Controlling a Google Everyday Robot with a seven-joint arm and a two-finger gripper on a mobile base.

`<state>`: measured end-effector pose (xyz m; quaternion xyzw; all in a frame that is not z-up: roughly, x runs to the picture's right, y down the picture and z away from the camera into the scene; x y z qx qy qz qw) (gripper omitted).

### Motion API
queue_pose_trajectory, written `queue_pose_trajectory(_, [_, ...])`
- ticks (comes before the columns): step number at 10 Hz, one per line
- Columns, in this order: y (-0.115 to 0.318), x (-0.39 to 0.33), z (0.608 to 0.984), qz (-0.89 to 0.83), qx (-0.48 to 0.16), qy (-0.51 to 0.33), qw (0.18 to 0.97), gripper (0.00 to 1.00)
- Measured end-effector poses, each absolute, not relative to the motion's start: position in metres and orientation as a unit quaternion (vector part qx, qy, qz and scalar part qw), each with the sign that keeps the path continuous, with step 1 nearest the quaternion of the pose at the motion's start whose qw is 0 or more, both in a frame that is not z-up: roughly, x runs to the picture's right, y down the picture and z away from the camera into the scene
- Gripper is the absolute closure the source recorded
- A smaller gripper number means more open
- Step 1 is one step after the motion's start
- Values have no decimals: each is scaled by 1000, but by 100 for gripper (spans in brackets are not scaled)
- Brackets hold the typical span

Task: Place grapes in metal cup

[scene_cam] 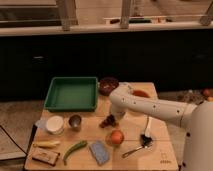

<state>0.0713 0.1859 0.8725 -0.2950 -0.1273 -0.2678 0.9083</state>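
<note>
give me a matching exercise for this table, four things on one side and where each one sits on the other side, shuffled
1 grapes
2 metal cup
3 green tray
4 gripper

a back left of the table
b right over the grapes
c beside the white tub
d mid-table, just behind the orange fruit

Pairs: 1-d, 2-c, 3-a, 4-b
</note>
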Motion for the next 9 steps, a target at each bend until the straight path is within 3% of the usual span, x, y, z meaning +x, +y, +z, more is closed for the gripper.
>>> queue_pose_trajectory(1, [184, 74, 872, -266, -296, -127, 909, 95])
queue_pose_trajectory(2, [182, 76, 871, -264, -297, -127, 909, 99])
queue_pose_trajectory(9, [165, 85, 860, -256, -282, -138, 914, 100])
